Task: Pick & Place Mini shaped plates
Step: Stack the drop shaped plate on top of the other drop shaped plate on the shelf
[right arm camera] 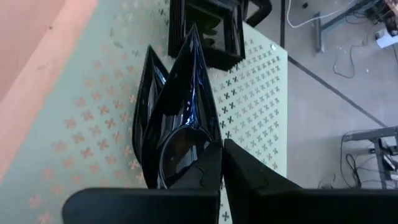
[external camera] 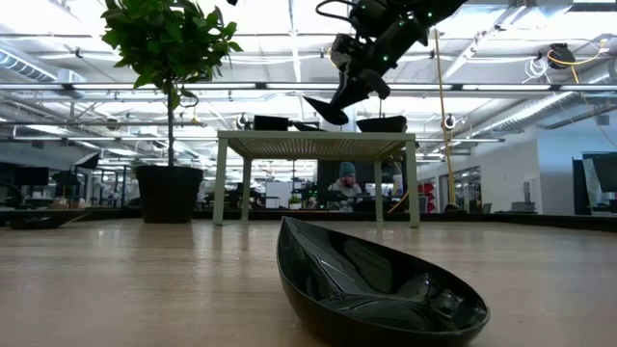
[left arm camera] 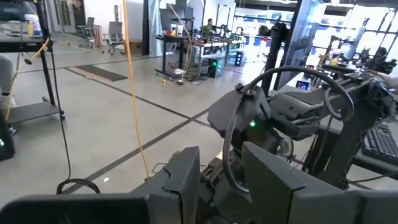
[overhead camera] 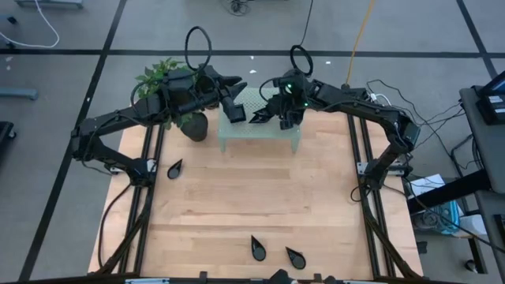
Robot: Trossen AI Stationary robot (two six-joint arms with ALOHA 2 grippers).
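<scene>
Teardrop plate lifted over the green stand

We see the right gripper (overhead camera: 264,115), fingers clamped on a teardrop plate (right arm camera: 183,134), above the perforated stand (overhead camera: 260,134) at the wooden bench's (overhead camera: 252,197) far edge; left gripper (overhead camera: 233,106) fingers part-open beside it; office beyond.

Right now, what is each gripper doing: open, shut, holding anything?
Left gripper: open, holding nothing, above the small green table.
Right gripper: shut on a black teardrop plate, lifted over the same table.
</scene>
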